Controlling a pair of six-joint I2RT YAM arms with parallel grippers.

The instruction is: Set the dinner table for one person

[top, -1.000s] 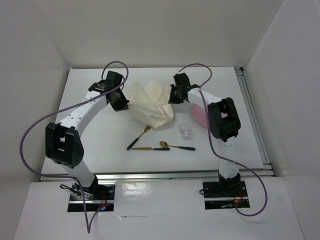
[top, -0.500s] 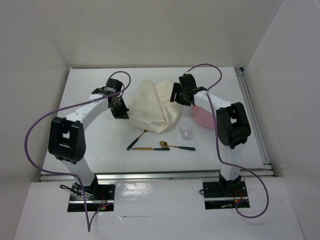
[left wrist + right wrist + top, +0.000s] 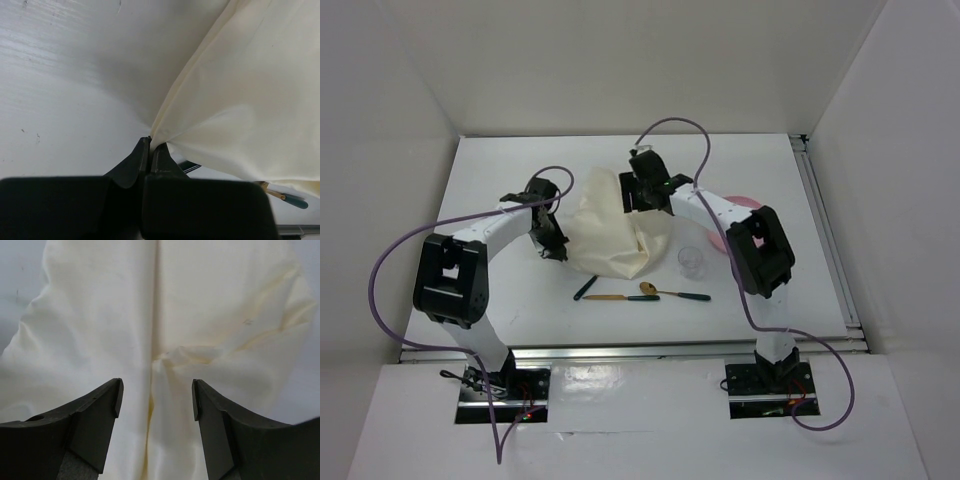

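1. left end effector (image 3: 150,147): pinched tight on a corner of the cream cloth (image 3: 240,100); worktop (image 3: 60,90) beneath and ahead.
2. right end effector (image 3: 156,397): fingers wide apart, empty, cream cloth directly below.

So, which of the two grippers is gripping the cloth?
The left gripper, shut on an edge of the cream cloth; the right gripper is open above it.

1 cloth (image 3: 610,225), 1 glass (image 3: 692,262), 1 pink plate (image 3: 744,201), 3 green-handled utensils (image 3: 620,297).
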